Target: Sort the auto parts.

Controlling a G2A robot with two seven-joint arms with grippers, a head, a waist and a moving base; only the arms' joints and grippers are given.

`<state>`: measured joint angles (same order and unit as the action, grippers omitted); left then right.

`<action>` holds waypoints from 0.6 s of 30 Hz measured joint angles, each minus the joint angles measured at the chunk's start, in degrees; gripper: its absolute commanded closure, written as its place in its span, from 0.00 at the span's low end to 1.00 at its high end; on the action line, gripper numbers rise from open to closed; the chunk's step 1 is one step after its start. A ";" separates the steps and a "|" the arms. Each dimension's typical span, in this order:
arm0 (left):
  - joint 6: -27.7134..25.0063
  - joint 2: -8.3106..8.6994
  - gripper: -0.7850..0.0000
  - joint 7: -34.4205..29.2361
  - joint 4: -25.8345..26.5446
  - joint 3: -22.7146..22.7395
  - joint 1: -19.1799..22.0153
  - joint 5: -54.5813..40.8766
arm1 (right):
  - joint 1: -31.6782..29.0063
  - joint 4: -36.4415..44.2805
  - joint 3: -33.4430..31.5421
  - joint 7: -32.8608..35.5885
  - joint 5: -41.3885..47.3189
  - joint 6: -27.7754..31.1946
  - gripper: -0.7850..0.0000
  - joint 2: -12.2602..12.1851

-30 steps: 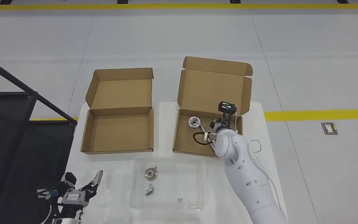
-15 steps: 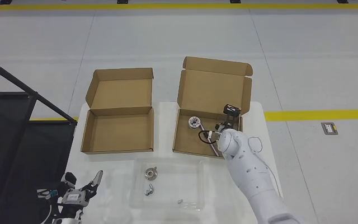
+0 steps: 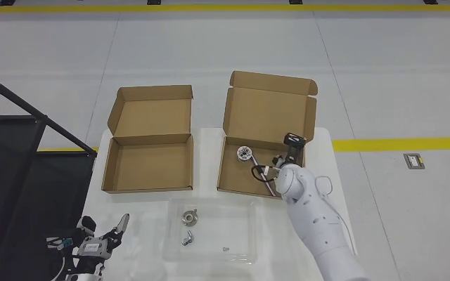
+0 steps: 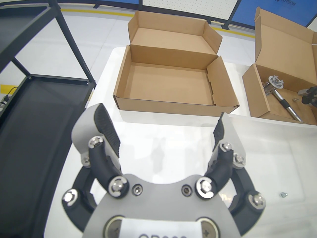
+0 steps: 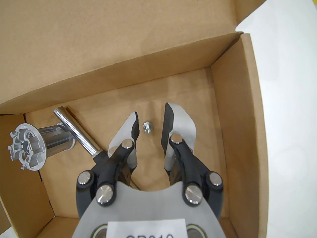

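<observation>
Landmark: tray (image 3: pixel 225 228), at near edge of table (image 3: pixel 204 151).

- In tray: hub (image 3: pixel 188 217), bracket (image 3: pixel 187 241), screw (image 3: pixel 225 249).
- Behind tray, to left: left box (image 3: pixel 148 168).
- Behind tray, to right: right box (image 3: pixel 230 177), holding flanged part (image 3: pixel 244 152), rod (image 5: pixel 74 130) and bolt (image 5: pixel 147 127), the last between fingers of right gripper (image 5: pixel 151 122), touching neither.
- Left of tray, at table's near corner: left gripper (image 4: pixel 162 115).

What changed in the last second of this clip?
The right end effector shifted slightly toward the right box's right wall, over its floor. It stands open, a small screw lying loose between its fingers; whether it just dropped it cannot be told. Unchanged: the open left end effector, the left box, the hub part and rod, the parts in the clear tray.
</observation>
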<state>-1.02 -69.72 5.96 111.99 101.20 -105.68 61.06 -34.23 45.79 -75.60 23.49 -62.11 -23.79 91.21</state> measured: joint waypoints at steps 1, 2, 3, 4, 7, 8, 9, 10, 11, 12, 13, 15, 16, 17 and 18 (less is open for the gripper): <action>0.00 0.00 0.00 0.00 0.00 0.00 0.00 0.00 | -0.38 0.70 -0.09 0.28 -0.18 -0.01 0.63 -0.09; 0.00 0.00 0.00 0.00 0.00 0.00 0.00 0.00 | -0.80 1.49 -0.18 0.56 -0.33 0.01 0.62 -0.17; 0.00 0.00 0.00 0.00 0.00 0.00 0.00 0.00 | -1.47 2.79 -0.31 0.93 -0.37 0.33 0.62 -0.28; 0.00 0.00 0.00 0.00 0.00 0.00 0.00 0.00 | -2.08 3.98 -0.48 1.23 -0.16 0.84 0.62 -0.37; 0.00 0.00 0.00 0.00 0.00 0.00 0.00 0.00 | -4.87 9.26 -1.18 2.64 0.20 2.82 0.63 -0.80; 0.00 0.00 0.00 0.00 0.00 0.00 0.00 0.00 | -5.85 11.15 -1.34 3.31 0.04 3.36 0.63 -0.96; 0.00 0.00 0.00 0.00 0.00 0.00 0.00 0.00 | -7.26 13.89 -1.50 4.42 -0.13 4.29 0.64 -1.17; 0.00 0.00 0.00 0.00 0.00 0.00 0.00 0.00 | -8.37 16.08 -1.63 5.45 -0.12 5.25 0.65 -1.34; 0.00 0.00 0.00 0.00 0.00 0.00 0.00 0.00 | -9.58 18.41 -1.80 6.62 -0.01 6.36 0.65 -1.52; 0.00 0.00 0.00 0.00 0.00 0.00 0.00 0.00 | -11.29 21.67 -2.01 8.43 0.25 8.08 0.66 -1.77; 0.00 0.00 0.00 0.00 0.00 0.00 0.00 0.00 | -12.60 24.14 -2.18 10.00 0.45 9.51 0.66 -1.97; 0.00 0.00 0.00 0.00 0.00 0.00 0.00 0.00 | -15.51 29.77 -2.78 14.30 0.85 12.89 0.66 -2.51; 0.00 0.00 0.00 0.00 0.00 0.00 0.00 0.00 | -16.65 32.02 -2.98 16.34 1.10 14.52 0.65 -2.75; 0.00 0.00 0.00 0.00 0.00 0.00 0.00 0.00 | -17.70 34.14 -3.08 18.39 1.25 16.25 0.64 -2.98; 0.00 0.00 0.00 0.00 0.00 0.00 0.00 0.00 | -19.01 36.83 -3.03 20.95 1.49 18.83 0.63 -3.27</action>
<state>-1.02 -69.72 5.96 111.99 101.20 -105.68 61.06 -53.24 82.62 -78.63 44.44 -60.62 -4.97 87.95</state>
